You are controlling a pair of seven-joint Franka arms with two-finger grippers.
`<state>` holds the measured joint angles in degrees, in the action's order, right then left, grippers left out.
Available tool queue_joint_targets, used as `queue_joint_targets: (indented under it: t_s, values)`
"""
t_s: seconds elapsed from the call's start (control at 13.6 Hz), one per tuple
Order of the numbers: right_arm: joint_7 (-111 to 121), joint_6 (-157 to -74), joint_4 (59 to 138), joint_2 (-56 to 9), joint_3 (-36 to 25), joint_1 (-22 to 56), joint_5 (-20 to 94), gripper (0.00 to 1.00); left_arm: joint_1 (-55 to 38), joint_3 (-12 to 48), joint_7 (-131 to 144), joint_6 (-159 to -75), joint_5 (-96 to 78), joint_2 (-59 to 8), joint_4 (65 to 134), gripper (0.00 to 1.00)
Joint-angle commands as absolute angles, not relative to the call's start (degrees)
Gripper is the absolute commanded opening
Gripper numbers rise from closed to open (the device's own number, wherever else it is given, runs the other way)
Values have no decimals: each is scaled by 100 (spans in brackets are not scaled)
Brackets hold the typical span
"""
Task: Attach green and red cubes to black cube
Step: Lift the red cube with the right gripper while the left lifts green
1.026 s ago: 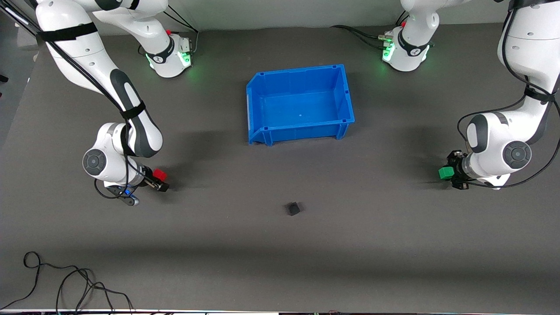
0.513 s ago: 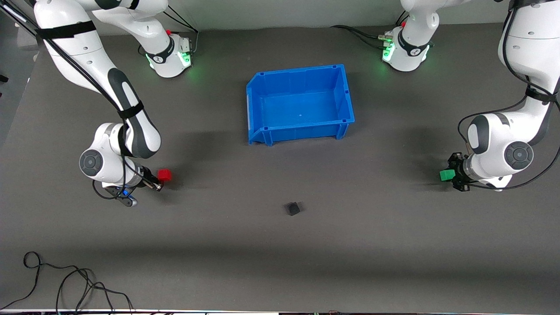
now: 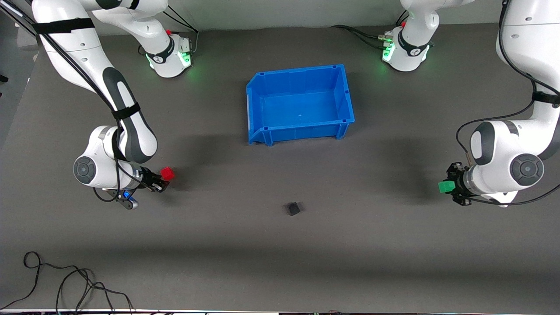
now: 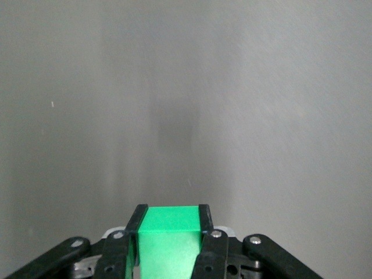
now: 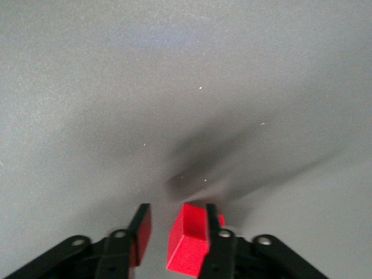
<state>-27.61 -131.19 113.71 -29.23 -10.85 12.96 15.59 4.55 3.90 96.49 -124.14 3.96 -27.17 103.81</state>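
My left gripper (image 3: 451,189) (image 4: 170,210) is shut on the bright green cube (image 3: 445,187) (image 4: 168,238) and holds it low over the table at the left arm's end. At the right arm's end, the red cube (image 3: 167,173) (image 5: 189,238) sits tilted between the fingers of my right gripper (image 3: 158,183) (image 5: 177,209). It lies against one finger with a clear gap to the other, so this gripper is open. The black cube (image 3: 293,208) rests alone on the dark grey table, between the two grippers and nearer the front camera than both.
An empty blue bin (image 3: 302,131) stands mid-table, farther from the front camera than the black cube. A loose black cable (image 3: 65,284) curls on the table near the front edge at the right arm's end.
The right gripper's jaws have drawn closer together and the red cube has slid out to the fingertips and tilted. The left wrist has shifted slightly toward the front camera; it still holds the green cube.
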Motion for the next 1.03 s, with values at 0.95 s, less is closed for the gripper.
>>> queue_joint_targets:
  t_s: [0.95]
  values:
    - [-3340,-12920,11522,-3006,-1134,1327,1468,62,-519,334,9817,-12076,-729,-2681,9607,0]
